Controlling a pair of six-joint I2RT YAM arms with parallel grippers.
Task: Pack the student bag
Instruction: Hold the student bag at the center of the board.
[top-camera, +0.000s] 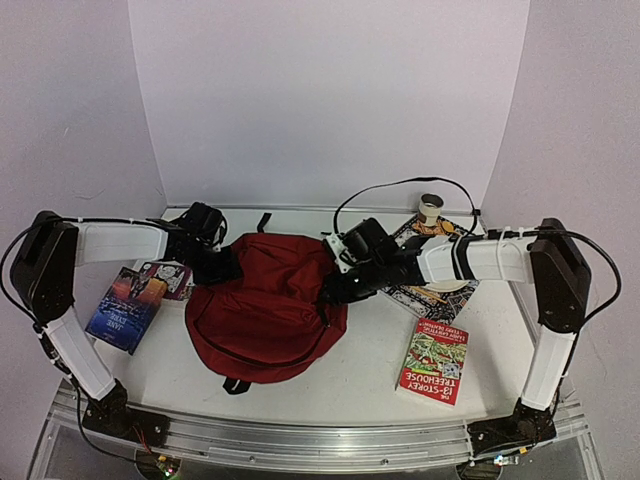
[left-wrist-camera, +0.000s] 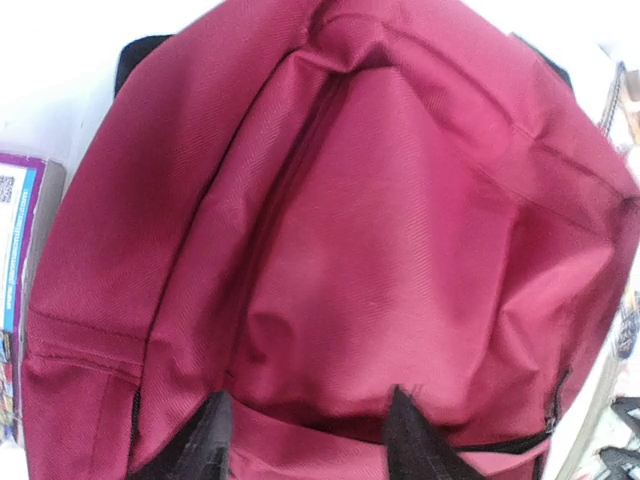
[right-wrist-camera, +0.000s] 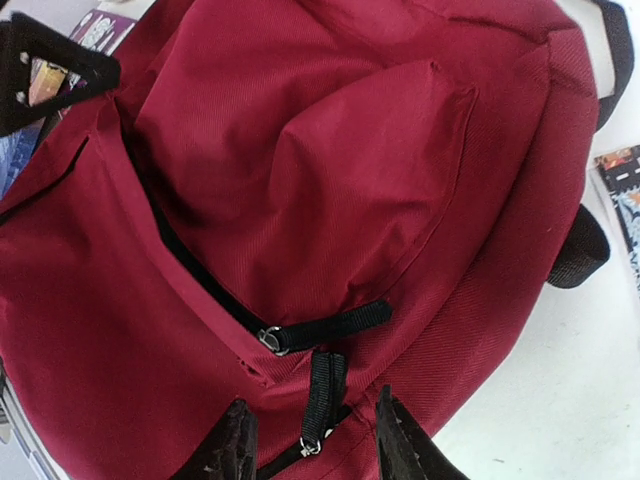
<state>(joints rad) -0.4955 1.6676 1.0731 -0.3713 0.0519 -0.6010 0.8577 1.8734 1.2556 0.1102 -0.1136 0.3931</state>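
left jaws: held apart, set low over the fabric of the student bag (left-wrist-camera: 380, 250)
right jaws: held apart, a black zipper pull (right-wrist-camera: 322, 392) seen between the tips, not clamped
student bag: laid flat mid-counter (top-camera: 350, 385), between both arms
around: "13-Storey Treehouse" book (top-camera: 435, 362) laid to its right, a blue book (top-camera: 125, 308) to its left

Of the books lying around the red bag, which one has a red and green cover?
The Treehouse book, alone at the near right. The blue book lies left of the bag; the black-and-white book lies under the right arm.
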